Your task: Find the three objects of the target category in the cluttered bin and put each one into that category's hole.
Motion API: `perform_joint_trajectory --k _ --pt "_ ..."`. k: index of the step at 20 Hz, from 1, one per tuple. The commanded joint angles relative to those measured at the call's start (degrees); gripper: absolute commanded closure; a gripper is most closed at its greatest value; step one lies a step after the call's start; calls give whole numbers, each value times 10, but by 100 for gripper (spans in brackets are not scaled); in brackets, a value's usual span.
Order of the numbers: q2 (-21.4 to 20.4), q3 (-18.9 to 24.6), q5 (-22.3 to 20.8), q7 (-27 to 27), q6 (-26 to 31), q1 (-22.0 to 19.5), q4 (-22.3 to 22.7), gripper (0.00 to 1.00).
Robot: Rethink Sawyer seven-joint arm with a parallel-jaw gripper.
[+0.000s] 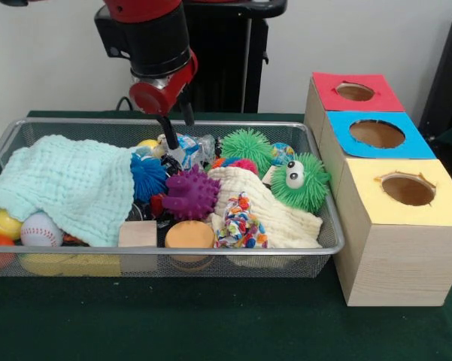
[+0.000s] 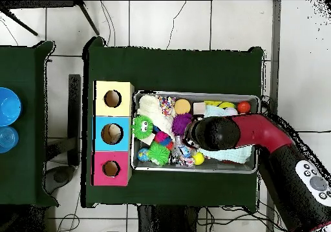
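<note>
Above the bin's far side, the gripper (image 1: 177,128) hangs with its two dark fingers spread, empty. Just below the tips lies a clear crinkly packet (image 1: 189,149) with blue print, wedged between a blue spiky ball (image 1: 147,177) and a green spiky ball (image 1: 248,148). Around them the wire bin (image 1: 327,229) holds a pale green cloth (image 1: 68,184) and other toys. Beside it stand three wooden boxes (image 1: 395,256) with round holes, on a dark green tabletop (image 1: 210,323), before a white wall.

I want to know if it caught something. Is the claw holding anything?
No: the claw hangs just above a crinkly clear plastic packet in the silver wire-mesh bin.
</note>
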Motion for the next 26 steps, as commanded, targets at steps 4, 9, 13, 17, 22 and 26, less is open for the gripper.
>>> perform_joint_trajectory --k 4,9,13,17,22,26 --pt "26 -12 -64 -60 6 22 15 0" --pt "22 -28 -94 -48 16 41 9 0" --pt "17 -51 -124 -41 31 65 -5 0" --pt "23 -67 -134 -37 43 78 -11 0" --pt "14 -95 -159 -46 81 105 -26 0" --pt "12 -113 -176 -46 89 121 -28 0"
